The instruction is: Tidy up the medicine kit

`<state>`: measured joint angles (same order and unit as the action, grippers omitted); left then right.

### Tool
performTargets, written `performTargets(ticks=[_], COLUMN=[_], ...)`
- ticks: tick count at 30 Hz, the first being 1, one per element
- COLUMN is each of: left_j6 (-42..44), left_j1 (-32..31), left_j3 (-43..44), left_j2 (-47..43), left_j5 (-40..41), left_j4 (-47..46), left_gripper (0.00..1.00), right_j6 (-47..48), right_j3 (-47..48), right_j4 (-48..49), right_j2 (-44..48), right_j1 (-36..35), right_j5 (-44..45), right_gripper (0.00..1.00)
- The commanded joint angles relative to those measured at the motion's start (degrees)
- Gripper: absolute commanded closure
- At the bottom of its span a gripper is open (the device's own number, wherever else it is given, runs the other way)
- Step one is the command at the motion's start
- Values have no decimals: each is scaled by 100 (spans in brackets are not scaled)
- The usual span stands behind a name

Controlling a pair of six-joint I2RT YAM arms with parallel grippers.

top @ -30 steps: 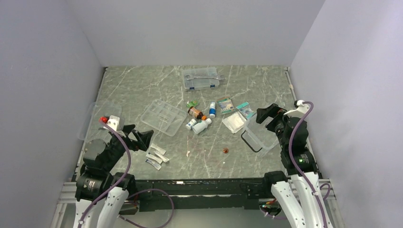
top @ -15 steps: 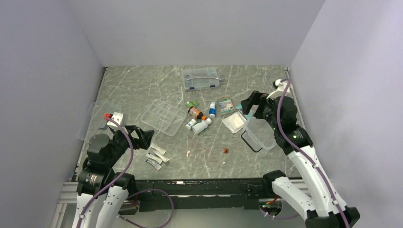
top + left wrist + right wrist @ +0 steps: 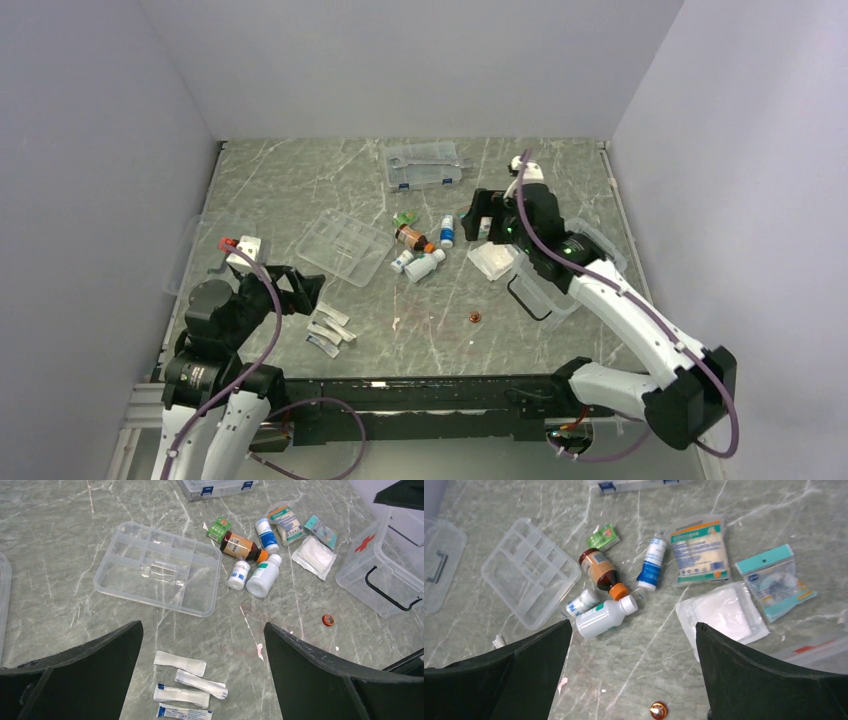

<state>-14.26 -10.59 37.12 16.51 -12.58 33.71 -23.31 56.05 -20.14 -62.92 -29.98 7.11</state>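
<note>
Medicine kit things lie spread out on the grey stone table [image 3: 300, 190]. I call the far wall twelve o'clock.

The clear plastic box with a red cross [image 3: 364, 542] sits at four o'clock from the middle. The clear lid with a dark handle [image 3: 446, 545] lies flat at nine o'clock, by the left edge. The clear tray with little walls inside [image 3: 155, 587] lies between that lid and the bottles.

In the middle, a brown bottle with an orange cap [image 3: 599, 572], a big white bottle [image 3: 601, 620], a small white bottle [image 3: 581, 602] and a blue and white bottle [image 3: 651, 562] lie on their sides, close together. A small green packet [image 3: 603, 536] lies at their twelve o'clock.

At their three o'clock are a white and orange packet [image 3: 699, 550], a teal packet [image 3: 776, 582] and a soft white pad in a clear bag [image 3: 724, 612]. The pad is just beside the box.

Thin white strips [image 3: 185, 685] lie at seven o'clock.

The left gripper [image 3: 201, 630] hangs over the strips, spread wide and holding nothing. The right gripper [image 3: 634, 630] hangs just right of the bottles, spread wide too, with nothing in it.
</note>
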Motion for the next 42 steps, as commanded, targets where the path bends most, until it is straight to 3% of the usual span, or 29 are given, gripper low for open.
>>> performTargets(ticks=[1,7,19,31,42], left_j6=[-9,-16,-34,-47,-51], left_j1=[25,31,22,5,-125], left_j3=[137,137,128,137,137], left_j2=[110,80,-56,-95,-122], left_j5=[-57,-6,-6,14,80], left_j4=[-129,-104,-104,-84,-62], left_gripper=[1,1,1,1,1], right_j6=[-519,-1560,-3215,-4875,-5711], right_j3=[388,386,19,212,86], right_j4=[183,254,840,644,1071], right_j2=[-498,-1208,-2243,-3219,-3526], right_j1=[-307,-671,-1246,-1591,-1616], right_j5=[353,937,1058,1335,1295], right_gripper=[4,4,1,0,10])
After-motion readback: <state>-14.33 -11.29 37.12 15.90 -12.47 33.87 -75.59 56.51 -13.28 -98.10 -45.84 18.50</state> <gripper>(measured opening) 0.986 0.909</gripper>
